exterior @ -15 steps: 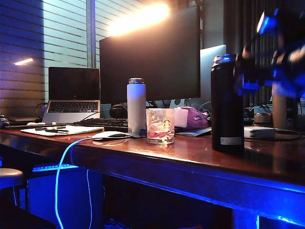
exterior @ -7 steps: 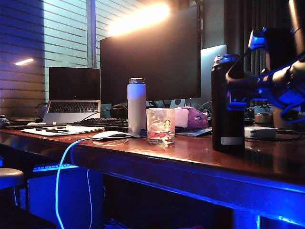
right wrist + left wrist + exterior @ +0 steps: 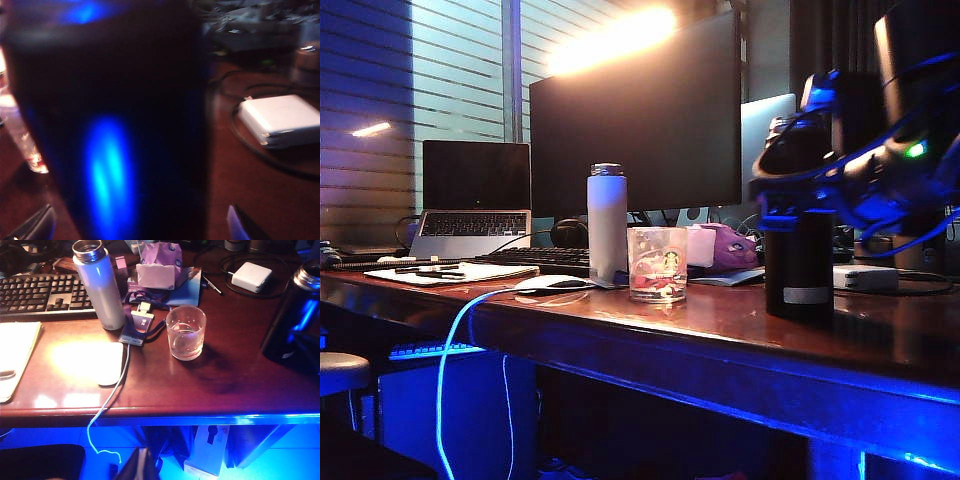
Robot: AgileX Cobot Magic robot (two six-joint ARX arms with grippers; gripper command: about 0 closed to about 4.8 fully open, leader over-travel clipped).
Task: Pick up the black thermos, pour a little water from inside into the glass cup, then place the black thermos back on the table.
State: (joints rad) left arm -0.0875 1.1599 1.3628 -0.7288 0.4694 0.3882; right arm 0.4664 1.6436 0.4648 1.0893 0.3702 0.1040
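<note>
Left gripper (image 3: 141,467) sits high off the front edge of the glossy reddish-brown wooden table (image 3: 720,320), only dark finger tips in view, can't tell if spread or closed; it's well apart from everything. Short clear glass cup (image 3: 657,264) stands mid-table, at about 9 o'clock from the tall matte black thermos (image 3: 798,255) in the exterior view. Thermos upright on the table, long axis vertical. Right gripper (image 3: 782,190) is at the thermos's upper body, jaws spread wide; wrist view shows the black body (image 3: 110,140) filling the gap between the two fingertips (image 3: 35,225), not yet clamped as far as I can tell. Right arm is clearly the nearer one; next step is likely closing straight in, horizontally.
</note>
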